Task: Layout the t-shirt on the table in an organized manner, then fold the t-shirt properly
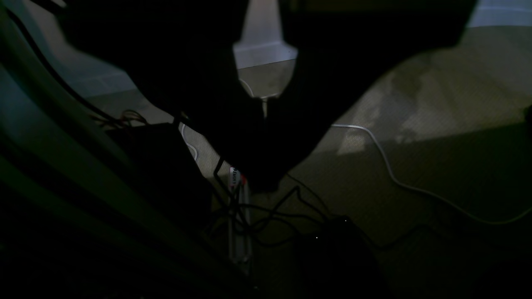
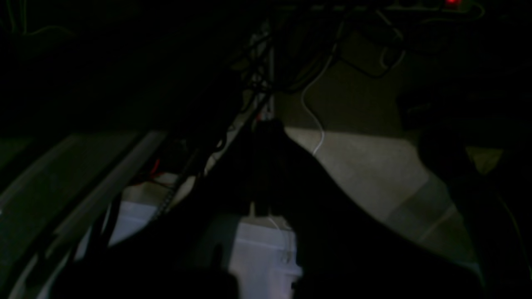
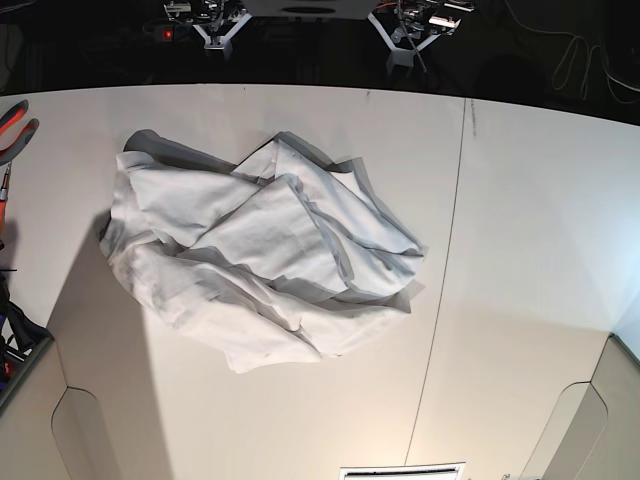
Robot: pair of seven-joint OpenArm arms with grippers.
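1. The t-shirt (image 3: 258, 262) lay crumpled in a loose heap on the table (image 3: 520, 230), left of centre in the base view, spreading from about ten o'clock down toward five o'clock of the tabletop.
2. Its white cloth was bunched into overlapping folds with grey shadowed creases; no sleeve or collar could be told apart for certain.
3. A thin dark seam line (image 3: 448, 260) ran across the table from twelve o'clock toward six, just to the right of the shirt's edge and not touching it.
4. At nine o'clock on the table's left edge, an orange-handled tool (image 3: 14, 125) showed partly, well apart from the shirt.
5. The left gripper (image 1: 266, 120) appeared in its wrist view only as a dark silhouette against a dim floor with a white cable (image 1: 386, 166); its jaws stood together, holding nothing.
6. The right gripper (image 2: 266, 166) was likewise a dark shape in its own wrist view, above a carpeted floor and tangled cables; its jaws were also together and empty.
7. Neither gripper was over the table; in the base view they showed at about eleven and one o'clock beyond the far edge.
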